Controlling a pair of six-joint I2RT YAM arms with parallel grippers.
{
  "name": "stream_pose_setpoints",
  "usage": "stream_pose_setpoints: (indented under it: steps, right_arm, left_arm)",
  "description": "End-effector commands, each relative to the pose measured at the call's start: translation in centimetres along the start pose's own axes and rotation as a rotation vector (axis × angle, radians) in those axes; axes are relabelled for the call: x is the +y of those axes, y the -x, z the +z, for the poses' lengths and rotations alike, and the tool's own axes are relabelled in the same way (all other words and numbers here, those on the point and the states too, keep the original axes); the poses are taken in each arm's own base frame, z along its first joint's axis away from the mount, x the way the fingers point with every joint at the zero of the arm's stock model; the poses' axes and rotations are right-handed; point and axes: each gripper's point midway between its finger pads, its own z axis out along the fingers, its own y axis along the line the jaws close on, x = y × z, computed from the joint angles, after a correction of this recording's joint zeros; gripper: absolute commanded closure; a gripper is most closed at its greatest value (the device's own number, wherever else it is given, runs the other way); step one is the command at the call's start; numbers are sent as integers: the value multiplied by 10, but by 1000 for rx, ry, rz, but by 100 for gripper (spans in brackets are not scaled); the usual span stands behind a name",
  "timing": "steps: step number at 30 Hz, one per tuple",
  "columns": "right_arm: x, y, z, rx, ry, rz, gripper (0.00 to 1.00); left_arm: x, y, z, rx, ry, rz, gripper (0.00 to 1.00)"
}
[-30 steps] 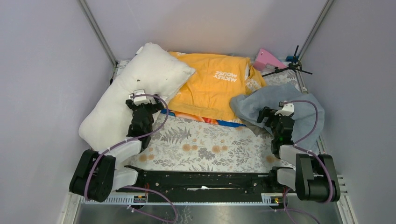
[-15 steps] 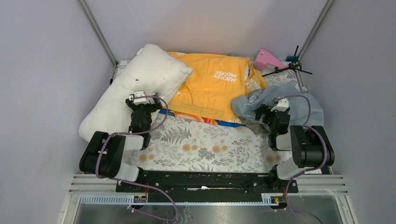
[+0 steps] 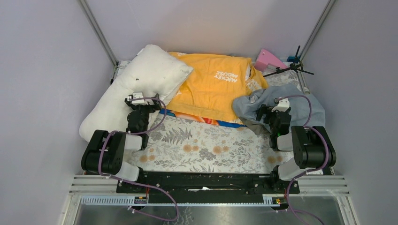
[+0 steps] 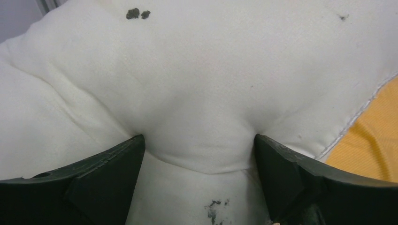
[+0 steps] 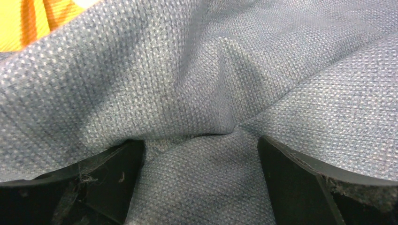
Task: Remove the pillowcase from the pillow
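The left gripper (image 4: pixel 199 150) gapes wide, pressed against the bare pillow (image 3: pixel 141 77) and gripping nothing. The right gripper (image 5: pixel 202 150), equally wide, straddles a fold of the pillowcase (image 3: pixel 307 110). The pillowcase is heaped at the right, well apart from the pillow, so the right arm is nearer.

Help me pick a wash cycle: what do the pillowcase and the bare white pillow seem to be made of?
Pillowcase: woven cloth, grey-blue, matte; the close view shows a fine dotted weave and soft folds. Fibre unclear.
Pillow: smooth, matte white fabric shell, probably over soft stuffing, judging by its deep dimples and puffy bulges.
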Motion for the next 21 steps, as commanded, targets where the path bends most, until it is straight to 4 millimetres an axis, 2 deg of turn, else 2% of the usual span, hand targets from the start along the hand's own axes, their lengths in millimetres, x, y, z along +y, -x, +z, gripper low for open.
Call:
stream_pose_setpoints:
  steps: [1,21]
  right_arm:
    - [5,19,4,-69,14,-16,0]
    - [5,20,4,-71,15,-15,0]
  left_arm:
    - [13,-54,-18,181,-3,52,1]
    - [13,-54,-18,182,-6,52,1]
